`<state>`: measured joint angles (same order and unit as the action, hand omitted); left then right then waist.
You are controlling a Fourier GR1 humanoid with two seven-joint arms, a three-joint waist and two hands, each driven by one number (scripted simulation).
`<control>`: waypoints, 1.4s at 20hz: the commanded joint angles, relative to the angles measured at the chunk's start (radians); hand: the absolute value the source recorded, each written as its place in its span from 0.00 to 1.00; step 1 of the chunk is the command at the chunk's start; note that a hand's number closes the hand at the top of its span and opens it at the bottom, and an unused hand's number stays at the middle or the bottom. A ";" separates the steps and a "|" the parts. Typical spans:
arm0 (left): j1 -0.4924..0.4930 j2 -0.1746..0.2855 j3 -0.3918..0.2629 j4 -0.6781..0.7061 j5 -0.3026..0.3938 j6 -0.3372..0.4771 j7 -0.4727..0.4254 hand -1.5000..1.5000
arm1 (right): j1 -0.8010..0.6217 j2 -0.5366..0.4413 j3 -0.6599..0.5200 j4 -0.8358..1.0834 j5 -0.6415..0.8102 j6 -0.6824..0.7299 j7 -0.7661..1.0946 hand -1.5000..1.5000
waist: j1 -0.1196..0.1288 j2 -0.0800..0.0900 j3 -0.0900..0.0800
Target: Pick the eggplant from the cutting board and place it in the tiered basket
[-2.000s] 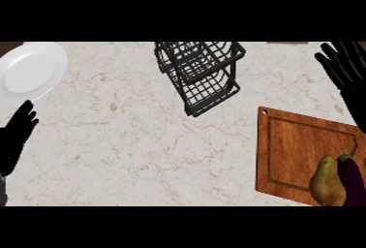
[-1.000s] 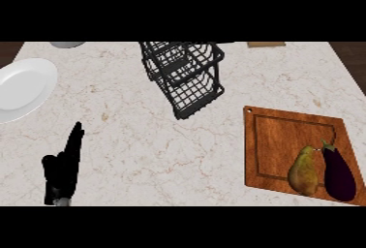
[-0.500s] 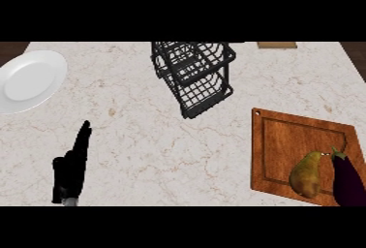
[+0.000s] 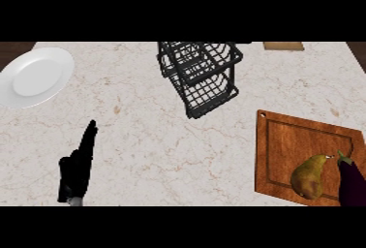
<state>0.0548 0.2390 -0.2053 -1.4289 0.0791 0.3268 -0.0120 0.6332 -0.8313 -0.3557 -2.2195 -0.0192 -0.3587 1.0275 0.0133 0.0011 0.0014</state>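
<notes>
The dark purple eggplant lies on the wooden cutting board at the lower right, partly cut off by the view's right edge. Just left of it on the board lies a yellow-brown pear. The black wire tiered basket stands at the top centre, well apart from the board. My left hand shows at the lower left, edge-on with fingers straight and pointing away from me, holding nothing. It is far from the eggplant. My right hand does not show.
A white plate sits at the upper left. A small brown object lies at the counter's far edge, top right. Bare marble counter stretches between my left hand and the board.
My right hand, raised at the upper right two seconds ago, has left the view. My left hand came in from the left edge and has since held still. The view shifted slightly.
</notes>
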 commanded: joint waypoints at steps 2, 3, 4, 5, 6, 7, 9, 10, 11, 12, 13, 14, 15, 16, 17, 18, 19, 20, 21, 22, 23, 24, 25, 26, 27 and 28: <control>0.005 0.002 -0.013 -0.001 0.000 -0.026 0.057 0.50 | -0.140 -0.047 0.134 0.003 0.146 -0.027 0.266 0.00 | 0.017 0.007 -0.003; 0.031 -0.018 0.001 0.058 0.014 -0.035 -0.018 0.50 | -0.149 -0.035 0.156 0.010 0.172 -0.017 0.256 0.00 | 0.012 0.006 -0.003; -0.019 -0.040 -0.010 0.050 -0.002 -0.009 0.046 0.50 | -0.154 -0.008 0.179 0.084 0.186 0.005 0.174 0.00 | 0.002 0.005 -0.002; -0.025 -0.023 0.005 0.060 0.011 -0.033 0.029 0.50 | -0.179 -0.058 0.161 0.076 0.160 0.052 0.246 0.00 | 0.005 0.006 -0.003; -0.015 -0.036 -0.018 0.077 -0.007 -0.032 0.002 0.50 | -0.201 -0.080 0.193 0.039 0.167 0.056 0.329 0.00 | 0.016 0.010 -0.004; 0.030 -0.050 -0.019 0.073 -0.006 -0.021 -0.030 0.50 | -0.143 -0.070 0.170 0.055 0.141 0.096 0.272 0.00 | 0.000 0.004 -0.004; -0.017 -0.008 0.022 0.077 0.018 -0.051 0.015 0.50 | -0.194 -0.053 0.254 0.147 0.170 0.092 0.259 0.00 | 0.014 0.009 -0.003; 0.013 -0.013 0.020 0.062 0.016 -0.047 -0.010 0.50 | -0.204 -0.066 0.257 0.088 0.166 0.106 0.337 0.00 | 0.012 0.006 -0.004; -0.001 -0.040 -0.008 0.048 -0.016 -0.012 0.009 0.50 | -0.199 -0.053 0.296 0.096 0.181 0.110 0.336 0.00 | 0.010 0.006 -0.003; 0.000 -0.012 0.013 0.059 0.009 -0.050 0.018 0.50 | -0.235 -0.069 0.271 0.129 0.146 0.133 0.345 0.00 | 0.011 0.006 -0.003; 0.022 -0.035 -0.011 0.048 -0.013 -0.026 0.008 0.50 | -0.250 -0.056 0.305 0.135 0.168 0.128 0.352 0.00 | 0.013 0.006 -0.003; 0.007 -0.070 -0.048 0.051 -0.055 0.016 0.028 0.50 | -0.275 -0.050 0.317 0.107 0.160 0.129 0.383 0.00 | 0.009 0.005 -0.003; 0.018 -0.034 -0.010 0.054 -0.019 -0.027 0.014 0.50 | -0.324 -0.034 0.341 0.181 0.183 0.114 0.370 0.00 | 0.021 0.007 -0.003; 0.010 -0.019 0.021 0.066 0.015 -0.061 0.001 0.50 | -0.358 -0.034 0.317 0.216 0.140 0.140 0.348 0.00 | 0.017 0.006 -0.003; 0.037 -0.030 0.004 0.035 -0.004 -0.043 -0.014 0.50 | -0.380 -0.006 0.335 0.230 0.161 0.119 0.351 0.00 | 0.015 0.004 -0.002; 0.003 -0.040 -0.009 0.032 -0.020 -0.026 0.047 0.50 | -0.434 -0.024 0.353 0.219 0.168 0.143 0.391 0.00 | 0.016 0.005 -0.002; -0.039 -0.030 0.026 0.087 -0.001 -0.052 0.018 0.50 | -0.432 0.006 0.356 0.285 0.171 0.141 0.316 0.00 | 0.004 0.005 -0.002; 0.025 -0.039 -0.013 0.032 -0.024 -0.037 0.022 0.50 | -0.463 0.012 0.376 0.287 0.179 0.146 0.345 0.00 | 0.012 0.004 -0.002; 0.002 -0.046 -0.006 0.046 -0.027 -0.031 0.021 0.50 | -0.497 -0.024 0.348 0.270 0.129 0.200 0.386 0.00 | 0.008 0.003 -0.003; 0.016 -0.064 -0.019 0.048 -0.035 -0.020 0.013 0.50 | -0.459 0.017 0.400 0.227 0.191 0.150 0.406 0.00 | 0.002 0.002 -0.003; 0.015 -0.075 -0.022 0.027 -0.035 -0.010 0.024 0.50 | -0.470 0.014 0.394 0.333 0.158 0.184 0.341 0.00 | 0.009 0.004 -0.002; 0.042 -0.019 0.006 -0.034 -0.011 -0.042 0.063 0.50 | -0.449 0.017 0.415 0.276 0.173 0.184 0.382 0.00 | 0.007 0.000 -0.002; -0.016 -0.040 0.005 0.030 -0.023 -0.037 0.047 0.50 | -0.498 0.025 0.438 0.352 0.164 0.197 0.382 0.00 | 0.014 0.007 -0.003; 0.041 -0.037 0.006 0.041 -0.014 -0.052 -0.013 0.50 | -0.497 0.008 0.432 0.362 0.126 0.233 0.392 0.00 | 0.020 0.007 -0.004; 0.010 -0.063 -0.009 0.056 -0.040 -0.021 0.005 0.50 | -0.495 0.008 0.436 0.315 0.113 0.235 0.431 0.00 | 0.004 0.004 -0.004; 0.004 -0.040 0.025 0.072 -0.017 -0.041 0.008 0.50 | -0.487 0.016 0.442 0.334 0.117 0.226 0.417 0.00 | 0.001 0.004 -0.004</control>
<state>0.0541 0.2063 -0.1909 -1.4178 0.0474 0.3008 -0.0154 0.1877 -0.8208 0.0584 -1.8972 0.1194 -0.1855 1.2175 0.0223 -0.0004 0.0038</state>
